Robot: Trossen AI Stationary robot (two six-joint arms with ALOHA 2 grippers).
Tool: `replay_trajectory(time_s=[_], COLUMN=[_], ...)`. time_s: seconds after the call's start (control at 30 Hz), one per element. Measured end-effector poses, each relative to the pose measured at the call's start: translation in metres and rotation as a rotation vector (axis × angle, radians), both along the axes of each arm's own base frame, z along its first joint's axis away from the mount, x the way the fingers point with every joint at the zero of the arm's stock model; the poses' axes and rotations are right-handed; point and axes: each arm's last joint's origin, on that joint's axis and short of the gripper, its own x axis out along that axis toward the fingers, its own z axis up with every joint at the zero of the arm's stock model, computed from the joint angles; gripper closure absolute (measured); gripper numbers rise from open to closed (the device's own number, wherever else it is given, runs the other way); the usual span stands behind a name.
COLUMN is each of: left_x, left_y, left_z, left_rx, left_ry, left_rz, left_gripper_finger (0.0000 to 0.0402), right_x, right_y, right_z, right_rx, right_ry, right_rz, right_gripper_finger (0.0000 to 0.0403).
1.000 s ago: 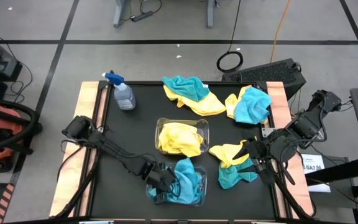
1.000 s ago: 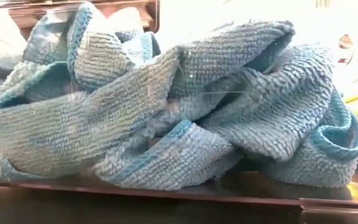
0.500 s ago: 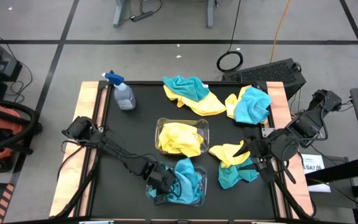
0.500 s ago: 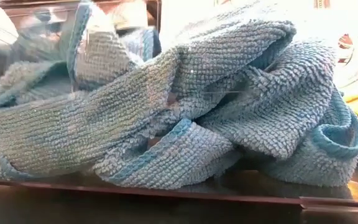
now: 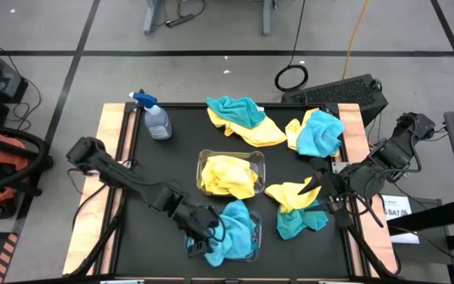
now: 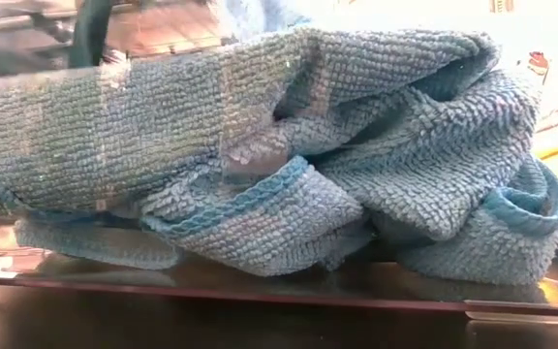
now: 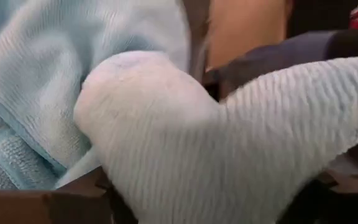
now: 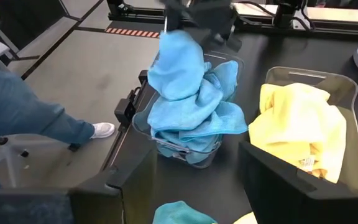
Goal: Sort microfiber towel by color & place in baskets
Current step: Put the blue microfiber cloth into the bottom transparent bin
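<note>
a: item one, left gripper. position?

b: over the near basket, at the side of the blue heap. in the right wrist view a teal towel hangs from it above the pile, so the cloth has not dropped clear. whether the fingers are parted or still pinching, cannot tell; the left wrist view is filled with pale cloth.

a: item two, near basket contents?

b: teal towels only, heaped above the rim. colour matches the hanging one, which is likely why the arm is here.

a: item three, far basket?

b: just behind the near one, holding yellow towels. sorted by colour, one bin each.

a: item four, right gripper?

b: fingers spread, empty, at the right side beside a mixed heap of yellow over teal. placed within reach of the next pick, by my reading.

a: unsorted stock?

b: two more mixed heaps along the far edge: far middle heap and far right heap.

a: other?

b: spray bottle, far left, apart from the cloths.
</note>
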Motion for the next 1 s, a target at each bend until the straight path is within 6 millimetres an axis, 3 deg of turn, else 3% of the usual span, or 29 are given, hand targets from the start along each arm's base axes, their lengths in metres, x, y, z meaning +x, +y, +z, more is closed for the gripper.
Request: replay_trajectory(time_s=[0.17,0.37,0.57,0.7,1.0], left_x=[-0.012,-0.023,-0.022,-0.021,-0.013], left_y=[0.007,0.011,0.012,0.013,0.01], left_z=[0.023,0.021,0.021,0.022,0.019], left_rx=[-0.036,0.026,0.053,0.067,0.148], left_ry=[-0.025,0.063,0.038,0.016,-0.093], left_rz=[0.038,0.05,0.064,0.046,-0.015], left_gripper_finger=[0.0128,0.0128,0.0143,0.0195,0.0381], right_x=[0.0,0.001,0.001,0.001,0.002], right_y=[-0.001,-0.001,-0.001,-0.001,-0.003], right_z=[0.0,0.001,0.001,0.001,0.001], right_rx=[-0.027,-0.035,-0.034,-0.038,-0.079], right_ry=[-0.016,-0.029,-0.028,-0.029,-0.05], right_rz=[-0.011,-0.004,-0.005,-0.002,-0.043], right_gripper_finger=[0.0188,0.0188,0.0188,0.0188,0.0188])
